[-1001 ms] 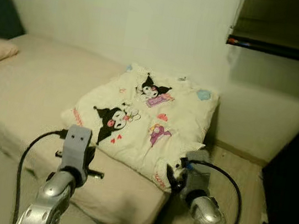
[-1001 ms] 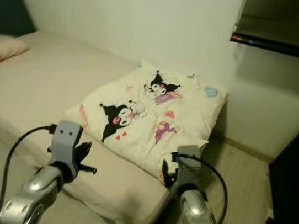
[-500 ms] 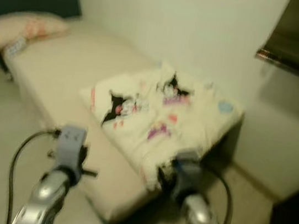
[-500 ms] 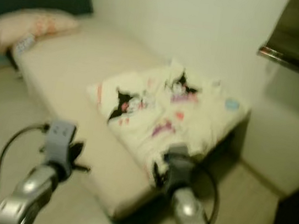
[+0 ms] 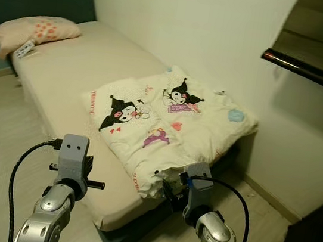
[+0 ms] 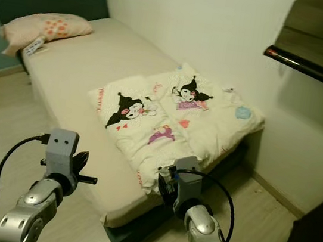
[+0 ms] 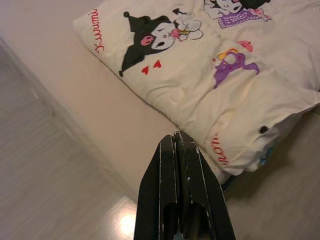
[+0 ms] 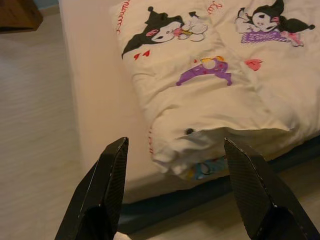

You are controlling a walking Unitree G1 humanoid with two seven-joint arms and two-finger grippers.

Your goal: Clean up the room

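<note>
Folded comforter sits on the foot end of the bed, cartoon print up, its near corner hanging a little past the mattress edge. Pillow at the far head end, against the dark headboard.

What changed: whole view has shifted — a second ago the camera was close over the comforter, half a second ago it was blurred mid-move, now it's sharp again and further back, with more wood floor and the full length of the bed in frame. That's the robot stepping back/turning, not the bedding moving. Comforter looks the same shape and place as before.

Right gripper — fingers spread wide, nothing between them, pointing at the overhanging corner from just off the bed edge. In the head view it hovers right beside that corner, not touching as far as I can tell. Left gripper — fingers pressed together, empty, held over the mattress edge beside the comforter.

Read on the task: folding looks done, and the bed is otherwise bare except for the pillow and a white object beside it. Backing off suggests this item is finished — the next target is likely elsewhere in the room.
</note>
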